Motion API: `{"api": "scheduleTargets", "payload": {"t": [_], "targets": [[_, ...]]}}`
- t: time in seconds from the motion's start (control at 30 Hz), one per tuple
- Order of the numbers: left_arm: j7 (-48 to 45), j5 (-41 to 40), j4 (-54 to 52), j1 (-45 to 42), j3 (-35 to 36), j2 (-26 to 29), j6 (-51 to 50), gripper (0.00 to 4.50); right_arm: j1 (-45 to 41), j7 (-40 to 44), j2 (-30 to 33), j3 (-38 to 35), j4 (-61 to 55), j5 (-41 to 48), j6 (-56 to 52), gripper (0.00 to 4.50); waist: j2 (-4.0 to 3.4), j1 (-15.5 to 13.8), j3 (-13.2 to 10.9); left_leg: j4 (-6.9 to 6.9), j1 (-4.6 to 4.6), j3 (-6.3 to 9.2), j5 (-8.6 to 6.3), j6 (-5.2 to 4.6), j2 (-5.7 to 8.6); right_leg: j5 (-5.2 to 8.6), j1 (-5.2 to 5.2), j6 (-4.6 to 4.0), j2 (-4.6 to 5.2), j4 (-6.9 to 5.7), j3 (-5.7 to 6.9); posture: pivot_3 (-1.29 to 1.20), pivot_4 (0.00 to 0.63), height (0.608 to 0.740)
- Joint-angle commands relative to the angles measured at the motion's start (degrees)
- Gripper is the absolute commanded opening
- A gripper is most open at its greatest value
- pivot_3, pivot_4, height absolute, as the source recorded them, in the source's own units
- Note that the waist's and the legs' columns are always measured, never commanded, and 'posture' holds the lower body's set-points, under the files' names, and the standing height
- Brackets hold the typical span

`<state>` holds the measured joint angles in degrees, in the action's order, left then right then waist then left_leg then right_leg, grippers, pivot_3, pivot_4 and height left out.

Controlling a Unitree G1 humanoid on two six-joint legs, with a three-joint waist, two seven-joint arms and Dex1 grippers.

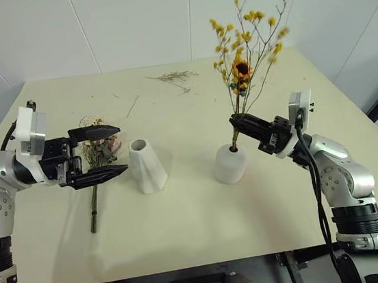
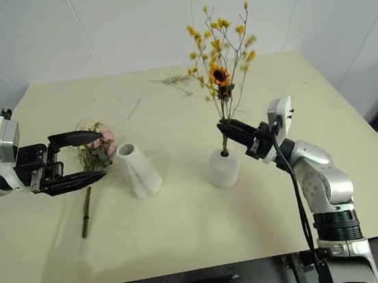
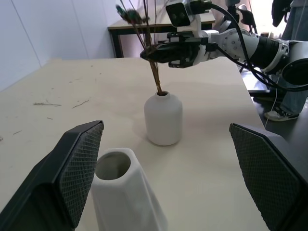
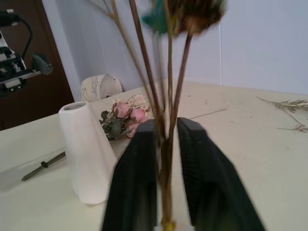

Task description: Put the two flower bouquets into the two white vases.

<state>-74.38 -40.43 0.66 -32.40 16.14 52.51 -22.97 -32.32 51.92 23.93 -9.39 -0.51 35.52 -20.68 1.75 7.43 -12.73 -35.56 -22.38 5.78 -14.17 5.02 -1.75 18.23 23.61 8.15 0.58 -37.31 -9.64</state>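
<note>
Tall twisted vase point(image 3: 126, 195) is seen nearest, empty, upright mid-tabletop point(image 1: 200, 230), just ahead of the wide-open, empty left hand point(image 1: 101, 152). Rose bouquet point(image 1: 101, 152) lies flat on the tabletop under that hand, beside the tall vase. Yellow bouquet point(image 1: 246, 45) is stood with stems in the short round vase point(image 1: 231, 162). Right hand point(image 1: 248, 126) is set around the stems just above the mouth, fingers slightly parted, stems between them. Risk: stems snagged on withdrawal, so the bouquet is pulled out or the vase tipped.
</note>
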Motion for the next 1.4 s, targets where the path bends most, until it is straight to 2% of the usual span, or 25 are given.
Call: {"api": "scheduleTargets", "payload": {"t": [0.03,0.17,0.27,0.43,0.5,0.57,0.7,0.9,1.0,1.17,1.4], "targets": [[0.9,-0.1,-1.5,0.7,3.1,0.8,1.1,4.50,1.8,1.3,2.9,-1.8,-3.8,0.2,1.5,2.04,0.00,-0.1,0.0,0.00,0.00,0.00,0.00,0.00,0.00,0.00,0.00,0.00,0.00,0.00,0.00,0.00,0.150,0.740],[1.7,0.6,-1.4,1.9,4.2,1.4,1.6,4.50,4.1,1.6,6.4,-3.7,-5.0,1.1,0.7,2.04,0.00,-0.5,0.0,0.01,0.00,0.00,0.00,0.00,0.00,0.01,0.00,-0.01,0.00,0.02,0.00,0.00,0.150,0.740],[4.4,2.0,-1.4,3.6,5.3,3.3,-0.4,4.50,6.8,4.1,11.8,-6.0,-5.9,2.9,-2.7,2.04,0.00,-1.1,0.0,0.00,0.01,-0.01,0.00,0.00,0.00,0.02,0.00,-0.02,0.00,0.02,-0.01,0.00,0.150,0.740],[16.9,10.8,0.7,5.7,4.5,12.0,-10.6,4.50,10.6,15.3,27.0,-9.5,-5.9,6.4,-9.4,2.04,-0.01,-1.7,0.0,0.02,-0.01,-0.01,-0.02,-0.03,0.01,0.06,-0.02,-0.02,0.00,0.16,-0.01,0.00,0.150,0.740],[20.8,15.1,0.6,7.4,2.0,17.1,-17.5,4.50,8.9,20.4,32.3,-8.8,-4.8,6.8,-10.8,2.04,-0.02,-1.4,0.0,0.04,0.00,-0.08,-0.03,-0.05,0.00,0.06,-0.04,-0.02,0.01,0.25,-0.05,0.00,0.150,0.740],[21.6,15.2,0.4,8.3,0.8,19.9,-24.0,4.50,6.6,24.7,35.9,-7.4,-4.0,7.9,-12.8,2.04,-0.03,-1.1,0.0,0.08,0.03,-0.11,-0.04,-0.06,0.00,0.06,-0.04,-0.02,0.00,0.30,-0.07,0.00,0.150,0.740],[22.4,15.6,-1.5,9.5,-2.7,24.1,-35.1,4.50,-0.2,28.8,37.3,-3.1,-2.0,5.9,-11.6,2.04,-0.03,-1.0,0.0,0.17,0.07,-0.14,-0.04,-0.06,-0.01,0.11,-0.02,-0.09,-0.01,0.32,-0.08,0.00,0.150,0.740],[26.4,15.2,-3.9,4.6,-9.8,21.5,-46.1,4.50,-5.1,31.2,35.6,-0.7,-1.5,4.8,-8.9,2.04,-0.05,-1.4,0.0,0.42,-0.05,-0.14,-0.05,-0.04,-0.01,0.20,0.16,-0.12,0.01,0.35,-0.05,0.00,0.150,0.740],[30.1,15.3,-6.0,1.7,-12.9,17.3,-51.4,4.50,-5.8,31.8,35.2,-1.2,-3.5,5.5,-8.1,2.04,-0.08,-2.4,-0.1,0.40,-0.09,-0.11,-0.19,-0.01,0.01,0.31,0.15,-0.08,0.05,0.32,-0.01,0.00,0.150,0.740],[36.8,16.4,-7.1,0.3,-13.6,9.1,-55.8,4.50,-7.5,30.7,34.3,-1.5,-4.8,5.0,-6.3,2.04,-0.07,-2.8,-0.1,0.37,-0.17,-0.07,-0.24,0.01,-0.01,0.33,0.21,-0.09,0.06,0.32,0.02,0.00,0.150,0.740],[40.2,18.0,-4.8,1.1,-14.7,5.9,-54.1,4.50,-2.3,30.1,35.3,-4.3,-9.3,5.9,-6.4,2.04,-0.05,-2.9,0.0,0.24,-0.10,-0.05,-0.23,0.02,0.00,0.34,0.16,-0.10,0.06,0.15,0.03,0.00,0.150,0.740]]}}
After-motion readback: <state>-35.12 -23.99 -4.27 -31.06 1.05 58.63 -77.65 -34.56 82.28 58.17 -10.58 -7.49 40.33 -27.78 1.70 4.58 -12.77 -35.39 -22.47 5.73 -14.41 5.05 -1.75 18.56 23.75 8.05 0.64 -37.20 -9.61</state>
